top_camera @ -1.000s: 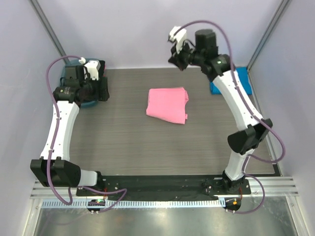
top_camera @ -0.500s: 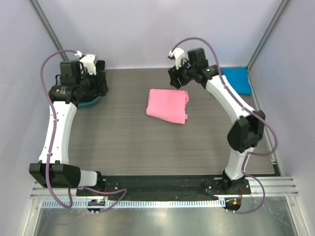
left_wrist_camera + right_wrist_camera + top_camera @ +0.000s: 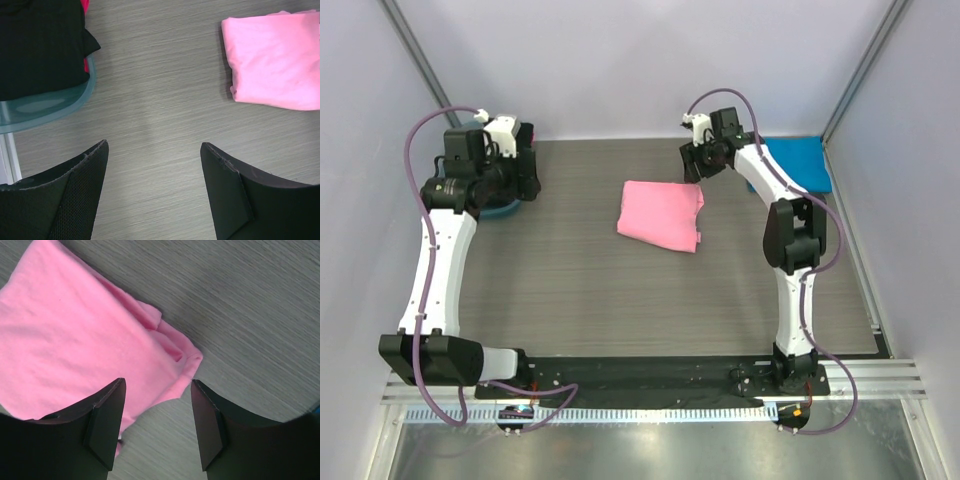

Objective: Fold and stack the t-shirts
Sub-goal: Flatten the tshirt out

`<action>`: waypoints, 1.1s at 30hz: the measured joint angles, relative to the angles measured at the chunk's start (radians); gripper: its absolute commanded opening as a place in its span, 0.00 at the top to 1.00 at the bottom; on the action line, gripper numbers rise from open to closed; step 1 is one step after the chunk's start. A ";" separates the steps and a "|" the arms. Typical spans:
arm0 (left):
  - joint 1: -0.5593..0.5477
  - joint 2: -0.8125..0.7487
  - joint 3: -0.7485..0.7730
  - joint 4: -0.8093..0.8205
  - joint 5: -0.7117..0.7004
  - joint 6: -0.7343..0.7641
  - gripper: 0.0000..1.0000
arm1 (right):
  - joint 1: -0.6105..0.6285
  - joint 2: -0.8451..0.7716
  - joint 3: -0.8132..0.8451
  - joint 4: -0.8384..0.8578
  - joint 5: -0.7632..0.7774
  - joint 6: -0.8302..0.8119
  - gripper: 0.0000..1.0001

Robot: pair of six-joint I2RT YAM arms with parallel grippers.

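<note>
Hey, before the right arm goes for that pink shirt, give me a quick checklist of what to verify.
1. Right gripper open and empty: ok, jaws apart, nothing between them.
2. Right gripper over the pink t-shirt: ok, the shirt's far right corner lies under the fingers.
3. Pink t-shirt folded: ok, it lies flat and folded on the table.
4. Blue t-shirt folded: cannot tell, partly hidden behind the right arm.
5. Shirts stacked: not ok, they lie apart.
6. Left gripper out of the way: ok, open, near the teal tub.
</note>
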 measured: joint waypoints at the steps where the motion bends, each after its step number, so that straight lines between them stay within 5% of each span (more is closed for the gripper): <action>1: 0.000 0.000 0.000 0.000 0.000 0.000 0.25 | -0.001 0.013 0.013 0.002 -0.001 0.000 0.39; 16: 0.042 0.027 -0.017 -0.003 0.000 0.000 0.25 | -0.030 0.190 0.119 0.006 -0.018 0.003 0.44; 33: 0.069 0.023 -0.049 -0.004 0.000 -0.001 0.24 | -0.040 0.203 0.128 0.006 -0.093 0.026 0.83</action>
